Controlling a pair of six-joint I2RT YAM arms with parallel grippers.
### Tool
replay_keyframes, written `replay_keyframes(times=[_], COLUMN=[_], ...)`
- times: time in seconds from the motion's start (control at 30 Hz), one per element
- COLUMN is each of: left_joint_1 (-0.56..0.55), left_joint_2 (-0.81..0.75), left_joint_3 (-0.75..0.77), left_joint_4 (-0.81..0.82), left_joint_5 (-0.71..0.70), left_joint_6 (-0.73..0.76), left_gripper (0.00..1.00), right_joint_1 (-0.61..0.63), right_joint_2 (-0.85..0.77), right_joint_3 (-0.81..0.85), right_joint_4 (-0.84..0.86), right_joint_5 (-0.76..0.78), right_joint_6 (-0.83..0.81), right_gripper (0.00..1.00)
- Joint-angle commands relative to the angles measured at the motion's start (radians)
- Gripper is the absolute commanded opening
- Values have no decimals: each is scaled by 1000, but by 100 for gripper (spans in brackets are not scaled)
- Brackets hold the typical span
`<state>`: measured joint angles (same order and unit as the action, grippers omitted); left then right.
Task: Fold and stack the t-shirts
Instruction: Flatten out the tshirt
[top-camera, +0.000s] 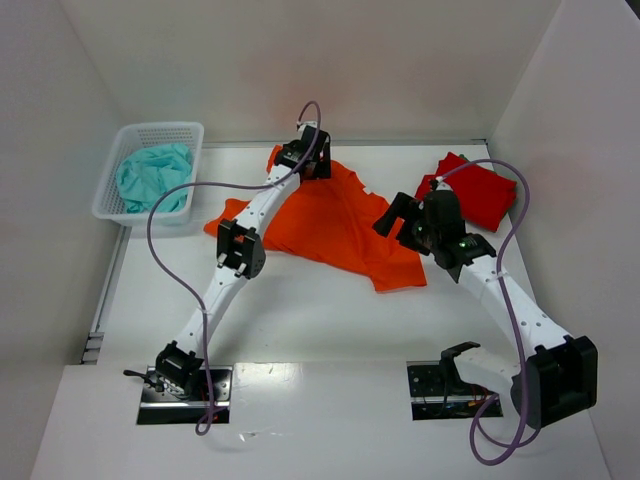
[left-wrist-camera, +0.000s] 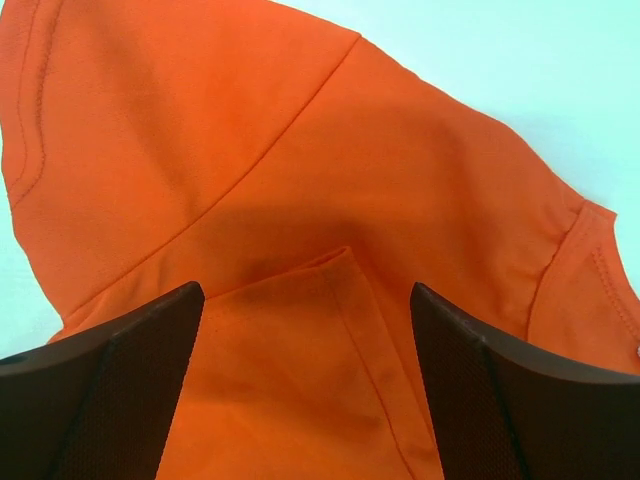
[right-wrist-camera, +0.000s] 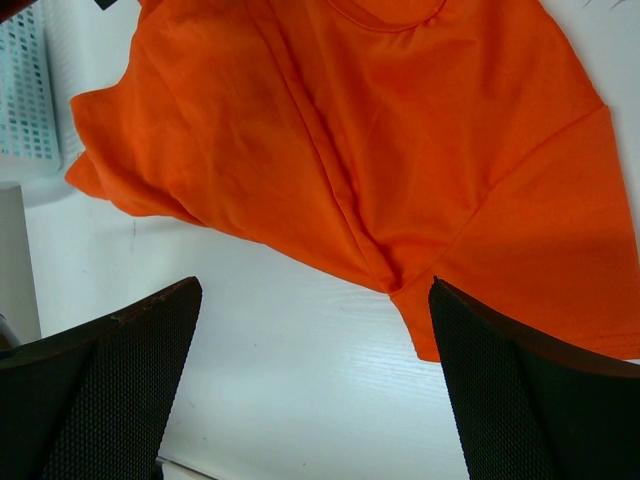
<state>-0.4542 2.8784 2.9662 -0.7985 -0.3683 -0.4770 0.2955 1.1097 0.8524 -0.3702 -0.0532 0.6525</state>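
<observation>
Currently my left hand (left-wrist-camera: 305, 295) hangs over the far edge of the orange t-shirt (top-camera: 330, 215). Its fingers are apart and hold nothing, with a raised crease of cloth lying just beyond them. I judge it is placed there to pinch that crease near the sleeve seam.

My right hand (right-wrist-camera: 315, 285) is likewise spread and empty, over the shirt's near right edge where a corner meets the bare counter (top-camera: 320, 320).

The shirt lies mid-counter, spread but rumpled, with one ridge running through it; it is not yet folded. The red t-shirt (top-camera: 478, 195) sits well apart at the far right and looks like a compact folded pad, presumably the stack base. The white mesh basket (top-camera: 125, 140) at far left holds teal cloth (top-camera: 152, 175) and is not involved.

Judgement: this is the flattening stage. My hands sit at opposite edges so the cloth can be pulled taut before the first fold.
</observation>
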Motion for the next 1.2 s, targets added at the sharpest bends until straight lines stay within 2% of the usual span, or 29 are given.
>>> replay_keyframes(times=[0.0,0.13,0.7,0.77,0.93,1.07,1.17], left_joint_1=[6,15,25,25,25,25,25], left_joint_2=[12,25,53,53,53,53,53], left_joint_3=[28,28,-3,-3,-3,-3,7], left_joint_4=[-11,-2,7,7,7,7,7], left_joint_5=[17,37,104,104,104,104,95], left_joint_6=[6,21,54,54,54,54,54], left_gripper=[90,84,83,79,61,44,39], right_joint_1=[-7,-7,-7,-7,-7,-7,-7], right_joint_2=[-30,-30,-30,-30,-30,-30,-30], right_joint_3=[-7,-7,-7,-7,-11,-16,-16], right_joint_4=[2,-3,-3,-3,-3,-3,-12], right_joint_5=[12,16,21,21,21,21,21], right_joint_6=[-24,-28,-28,-28,-28,-28,-28], right_gripper=[100,100,100,100,100,100,100])
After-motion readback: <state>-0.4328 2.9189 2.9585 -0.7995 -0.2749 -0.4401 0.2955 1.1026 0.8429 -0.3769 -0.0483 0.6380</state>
